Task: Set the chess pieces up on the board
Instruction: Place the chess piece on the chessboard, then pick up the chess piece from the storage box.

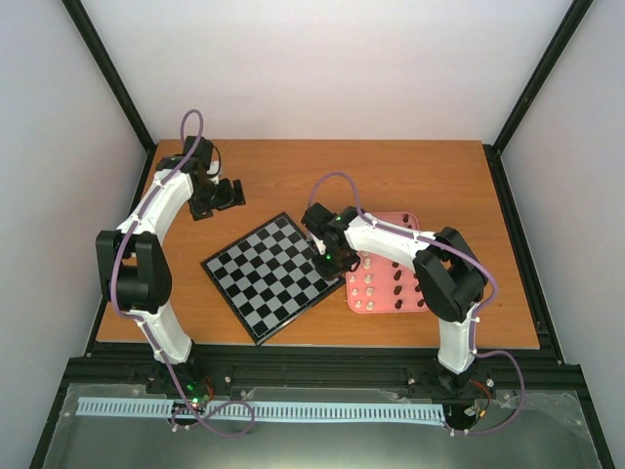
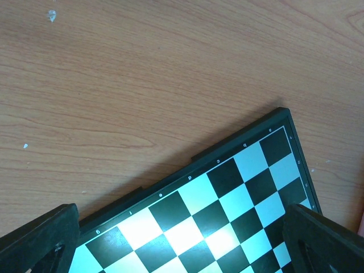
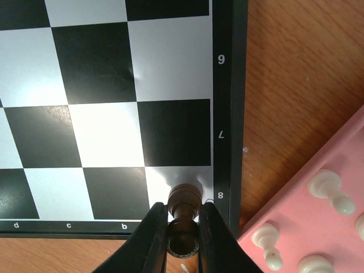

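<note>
Placement of one piece on a corner square. The right gripper [image 3: 183, 227] hangs over the corner of the board [image 3: 227, 85] nearest the pink tray [image 3: 318, 227]. Its fingers [image 3: 152, 233] are clamped on the neck of a dark brown chess piece [image 3: 184, 196], which stands upright over the pale corner square beside the rim's "8". Whether its base touches the square cannot be told. Every other square in view is bare, so the setup seems barely begun. The tray lies just beside the board and holds cream pieces [image 3: 330, 190]. The left gripper [image 1: 223, 193] hovers beyond the board's far-left edge, its fingers wide apart and empty. The next move likely calls for seating the base flat and centred in the square. The fingers would then part and lift straight up, lest the piece tip.
</note>
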